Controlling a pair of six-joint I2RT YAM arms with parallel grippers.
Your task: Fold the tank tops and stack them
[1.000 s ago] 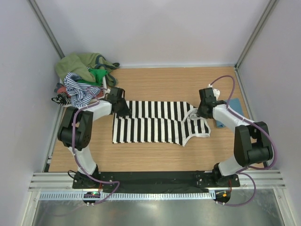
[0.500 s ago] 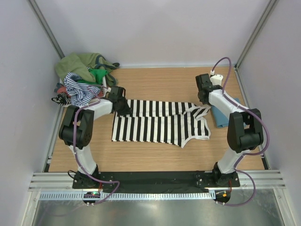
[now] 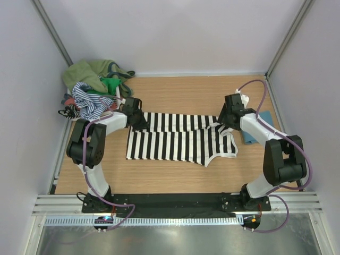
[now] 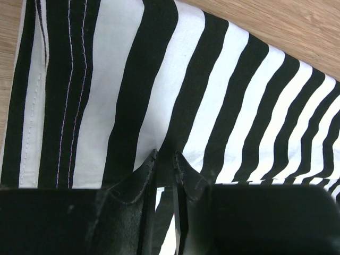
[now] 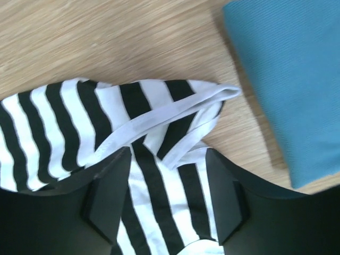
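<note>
Black-and-white striped tank top [image 3: 175, 142] lying across the middle of the wooden surface [image 3: 175, 95] with its far side folded over lengthwise, long side from 9 to 3 o'clock, hem end toward 9, straps and neckline toward 3, cloth rumpled and doubled over at the strap end. Left claw [image 3: 139, 123] down at the top's 10 o'clock corner. In the left wrist view, left claw [image 4: 166, 164] with black fingers [image 4: 139, 183] pressed almost together, clamped on a small pucker of the striped cloth [image 4: 159, 79], stitched hem seam [image 4: 32, 106] along the 9 o'clock side of that view. Right claw [image 3: 226, 121] over the top's 2 o'clock corner. In the right wrist view, right claw [image 5: 167, 159] with fingers [image 5: 106, 196] wide apart, gripping nothing, a white-edged strap [image 5: 170, 111] of the striped top [image 5: 64, 122] on the wood between and beyond the tips; contact with the cloth not to be told from either view. Teal-blue tank top [image 3: 248, 136] folded at 3 o'clock on the surface, just beside the strap end, partly hidden under the right arm from above; at 2 o'clock in the right wrist view [image 5: 287, 79], parted from the strap by a narrow strip of bare wood. Heap of tank tops [image 3: 93, 85], olive, green and thin navy-striped, bunched in the 10 o'clock corner near the walls, just beyond the left arm
</note>
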